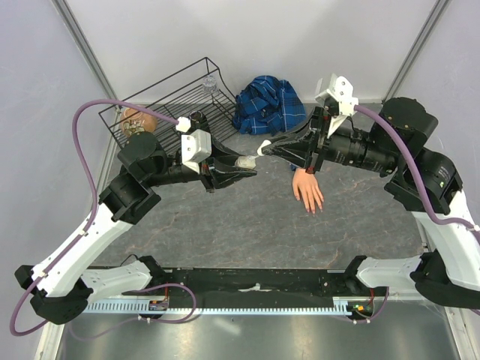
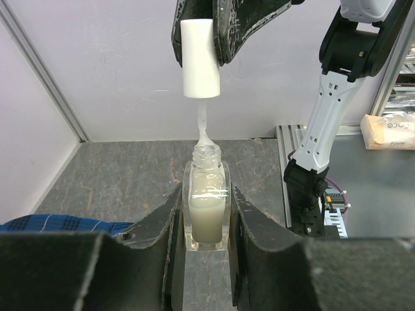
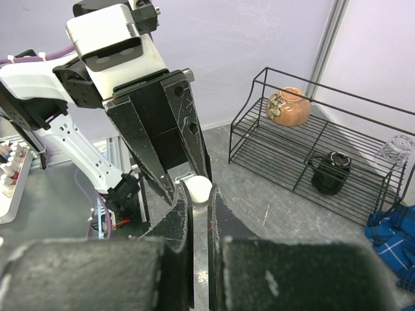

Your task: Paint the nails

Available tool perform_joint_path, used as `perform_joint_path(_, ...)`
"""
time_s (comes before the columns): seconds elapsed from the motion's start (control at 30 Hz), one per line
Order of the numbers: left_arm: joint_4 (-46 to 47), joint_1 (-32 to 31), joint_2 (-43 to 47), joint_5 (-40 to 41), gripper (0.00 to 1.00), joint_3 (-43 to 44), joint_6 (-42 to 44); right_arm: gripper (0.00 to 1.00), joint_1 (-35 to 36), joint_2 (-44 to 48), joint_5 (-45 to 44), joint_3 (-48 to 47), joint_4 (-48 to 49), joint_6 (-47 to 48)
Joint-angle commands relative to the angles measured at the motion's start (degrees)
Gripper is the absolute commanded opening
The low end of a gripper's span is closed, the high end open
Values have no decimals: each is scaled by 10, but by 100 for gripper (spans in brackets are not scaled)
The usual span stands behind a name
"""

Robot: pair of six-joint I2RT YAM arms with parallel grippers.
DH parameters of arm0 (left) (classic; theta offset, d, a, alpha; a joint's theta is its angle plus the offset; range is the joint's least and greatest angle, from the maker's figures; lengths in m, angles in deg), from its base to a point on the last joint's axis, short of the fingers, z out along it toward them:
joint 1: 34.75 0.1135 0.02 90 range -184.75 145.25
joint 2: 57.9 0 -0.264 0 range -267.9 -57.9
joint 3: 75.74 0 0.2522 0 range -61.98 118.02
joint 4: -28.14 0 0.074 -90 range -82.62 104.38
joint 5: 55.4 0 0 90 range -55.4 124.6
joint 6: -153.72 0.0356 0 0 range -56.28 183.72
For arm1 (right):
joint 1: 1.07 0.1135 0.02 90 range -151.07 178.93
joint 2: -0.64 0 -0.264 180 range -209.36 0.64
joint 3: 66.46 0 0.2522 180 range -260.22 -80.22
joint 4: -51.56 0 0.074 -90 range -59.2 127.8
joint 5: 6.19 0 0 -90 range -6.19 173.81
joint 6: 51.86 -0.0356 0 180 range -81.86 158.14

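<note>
between left gripper (image 2: 206,197) fingers, bottle (image 2: 207,217); right gripper (image 3: 197,199) pinches cap (image 2: 200,58).

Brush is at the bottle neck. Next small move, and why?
Probably draw the right pincer straight back, in line with the bottle: the brush under its white cap sits at the neck, and the left pincer holds the bottle, so a sideways swing toward the nails could snag it.

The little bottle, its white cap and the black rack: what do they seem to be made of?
The bottle looks like clear glass or hard plastic: milky liquid shows through thick, glossy walls. The cap seems smooth matte white plastic, evenly opaque. The rack looks like thin metal wire coated black, judging by its slim, straight bars.
</note>
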Motion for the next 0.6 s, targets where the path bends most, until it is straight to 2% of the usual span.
perform_joint_path(0.0,2,5,12,14,2,8,-5,0,3,14,-20,-18,8,2)
perform_joint_path(0.17,-1,4,17,51,2,3,2,0,2,27,-72,-10,8,-9)
perform_joint_path(0.3,1,4,26,133,2,-5,16,0,3,62,-191,26,3,-30)
perform_joint_path(0.33,0,4,28,153,2,-6,20,0,3,69,-262,37,-2,-51)
perform_joint_path(0.43,3,4,33,225,2,-3,35,0,2,95,-367,98,-15,-102)
perform_joint_path(0.57,6,4,32,247,2,17,41,0,2,126,-441,217,-26,-153)
